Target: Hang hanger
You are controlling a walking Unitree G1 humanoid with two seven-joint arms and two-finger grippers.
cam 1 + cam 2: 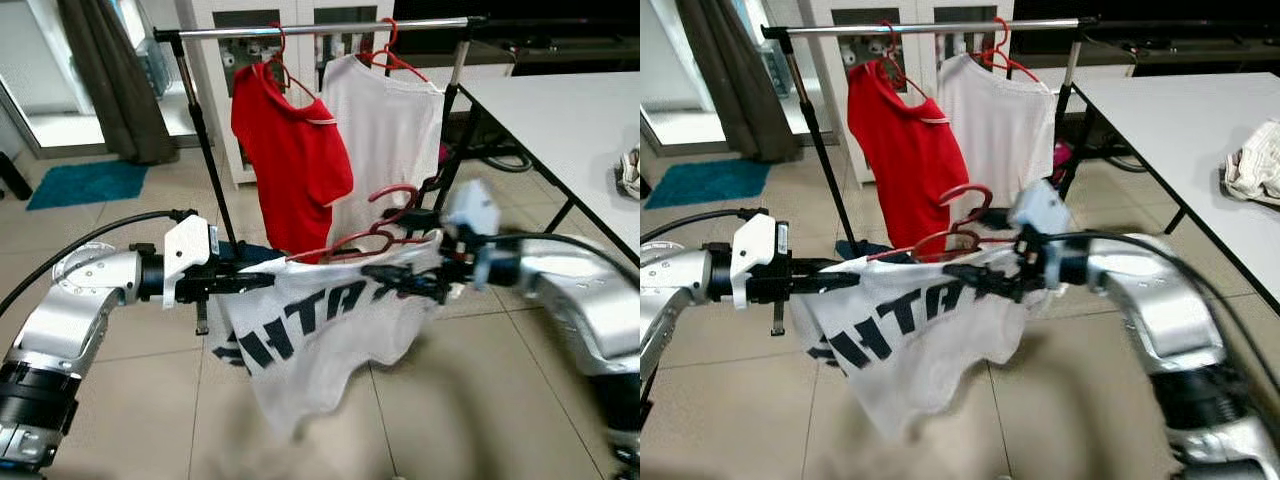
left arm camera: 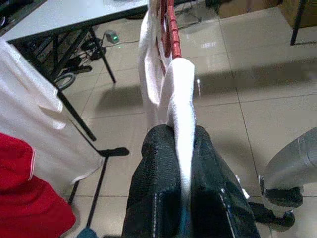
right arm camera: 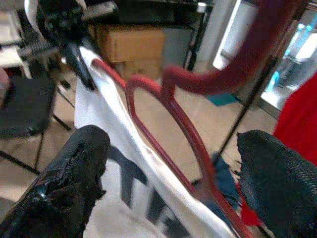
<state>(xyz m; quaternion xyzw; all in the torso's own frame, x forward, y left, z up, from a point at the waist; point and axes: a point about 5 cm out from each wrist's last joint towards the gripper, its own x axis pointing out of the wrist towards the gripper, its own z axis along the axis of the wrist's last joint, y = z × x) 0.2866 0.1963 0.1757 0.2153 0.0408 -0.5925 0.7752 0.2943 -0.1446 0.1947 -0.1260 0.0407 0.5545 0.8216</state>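
A white T-shirt with black letters [image 1: 310, 330] hangs on a red hanger [image 1: 385, 215], held in the air between my two arms below the clothes rail [image 1: 320, 30]. My left gripper [image 1: 255, 282] is shut on the shirt's shoulder at the hanger's end; the wrist view shows white cloth [image 2: 181, 89] pinched between its fingers [image 2: 158, 163]. At the hanger's neck, under the hook, my right gripper [image 1: 375, 275] is open. Its two fingers stand wide apart on either side of the red hanger [image 3: 198, 79]. A red shirt [image 1: 290, 150] and a white shirt [image 1: 385, 130] hang on the rail.
A white table [image 1: 560, 110] with a crumpled cloth [image 1: 630, 170] stands at the right. The rack's black post [image 1: 205, 150] slants down on the left. A dark curtain [image 1: 110, 70] and a blue mat [image 1: 85, 183] lie at the back left. Tiled floor lies below.
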